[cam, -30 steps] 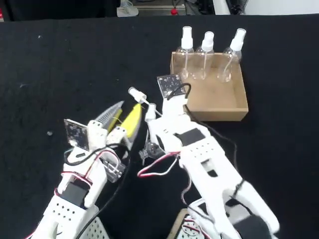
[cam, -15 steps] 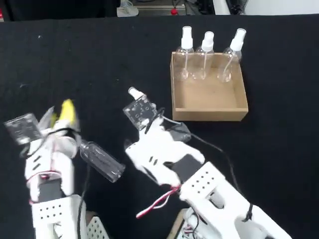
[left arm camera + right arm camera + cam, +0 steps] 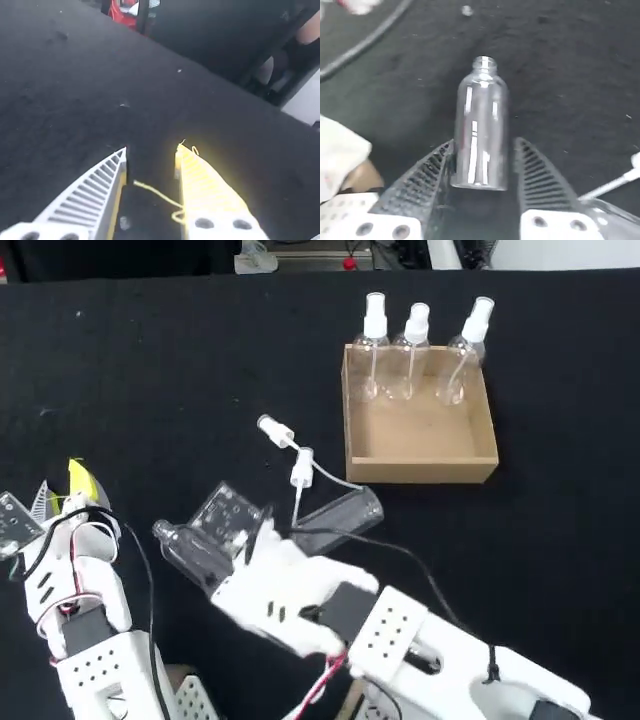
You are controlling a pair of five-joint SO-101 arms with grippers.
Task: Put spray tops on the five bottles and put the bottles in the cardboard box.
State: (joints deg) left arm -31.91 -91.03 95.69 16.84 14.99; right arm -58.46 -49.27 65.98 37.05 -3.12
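A clear bottle (image 3: 188,550) (image 3: 481,125) without a top lies on the black table, its neck pointing away from my right arm (image 3: 300,595). My right gripper (image 3: 484,144) is open, one finger on each side of the bottle's base. A second bare bottle (image 3: 340,514) lies near the cardboard box (image 3: 420,468). Two loose spray tops (image 3: 274,430) (image 3: 302,468) lie left of the box. Three topped bottles (image 3: 410,365) stand in the box along its far wall. My left gripper (image 3: 58,480) (image 3: 151,149) hangs open with nothing in it at the table's left edge.
The right arm's cable (image 3: 330,532) runs across the second bottle. A loose yellow thread (image 3: 160,197) hangs between the left fingers. Bare black table lies to the left and at the far side.
My left arm has swung away to the far left, leaving the bottle on the table. My right arm has moved left from the spray tops and now straddles that bottle, uncovering the second one.
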